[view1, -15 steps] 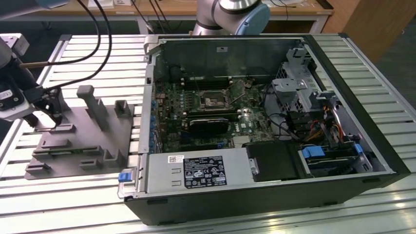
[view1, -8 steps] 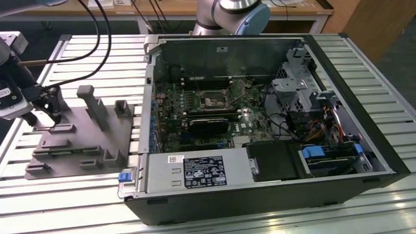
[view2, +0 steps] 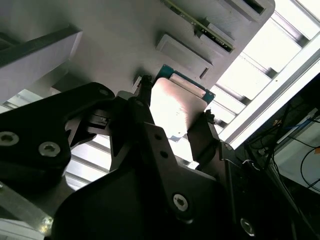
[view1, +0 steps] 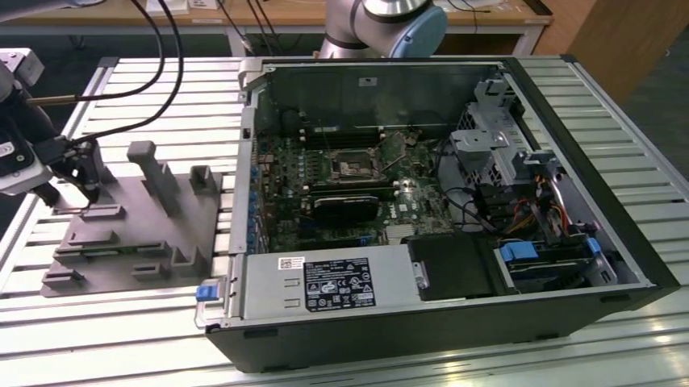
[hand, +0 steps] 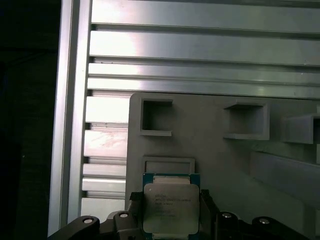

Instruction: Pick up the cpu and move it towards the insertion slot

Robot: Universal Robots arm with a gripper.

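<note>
My gripper (hand: 170,201) is pinching the chip (hand: 171,209). In both wrist views one dark finger (hand: 206,202) presses against each of two opposite edges, so the pale metal top is bare and nothing bears on the flat faces. I judge this edge hold is meant to keep the chip level and square. Its green rim points away from my wrist.

Just past that rim lies a low raised oblong holder on the grey plate (hand: 225,165), which I take to be the chip's resting place. Whether the chip is clear of the plate or touching it, I cannot tell. The plate's pockets and upright blocks look made to park other parts, each in a fixed spot. The plate rests on the slatted metal table (hand: 200,45), near its edge.

In the exterior view my gripper hangs over the plate's edge at the exterior view's left. It is well apart from the open computer case (view1: 377,343), which lies on its side with the green board (view1: 282,211) facing up. The socket (view1: 354,166) sits about mid-board, a dark square in a silvery frame, with a black fan card (view1: 347,210) just beside it. The pick is in hand; the carry to the socket is not yet done.
</note>
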